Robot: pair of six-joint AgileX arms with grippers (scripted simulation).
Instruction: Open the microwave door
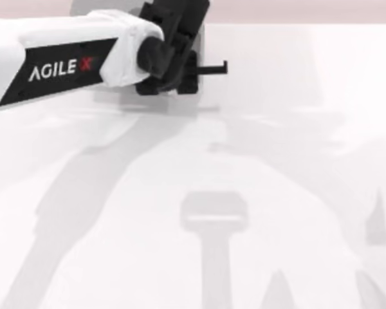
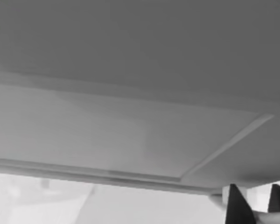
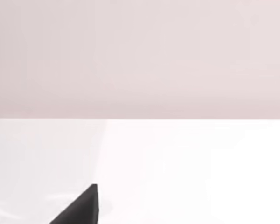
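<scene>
Obs.: the microwave (image 1: 203, 45) sits at the far edge of the tabletop (image 1: 289, 193), left of centre. In the top view our left arm covers most of it. The left claw (image 1: 192, 67) is at its front face.

Left wrist view: the microwave door (image 2: 130, 130) fills nearly the whole frame, very close. Its paler panel is set inside a darker surround. The left claw (image 2: 257, 204) shows only at the frame corner, with something pale there that we take for the bar handle. We cannot tell whether the claw is wide, narrow or clamped on anything.

Right arm: parked, out of the top view. Its wrist camera shows bare tabletop, the back wall and a dark sliver of the right claw (image 3: 81, 207). We cannot tell its state either.

How far the door stands open is not readable from these views.

Judgement, step in hand: swing the door on its hinge.
- Confirm a hold on the handle before pulling. A slip would leave the door as it is.
- Pull along an arc about the hinge edge, not straight back. A straight pull may drag the whole oven along the tabletop.
- Let the wrist turn with the door so the hold stays square to the bar.
- Go slowly, as the oven looks light.
</scene>
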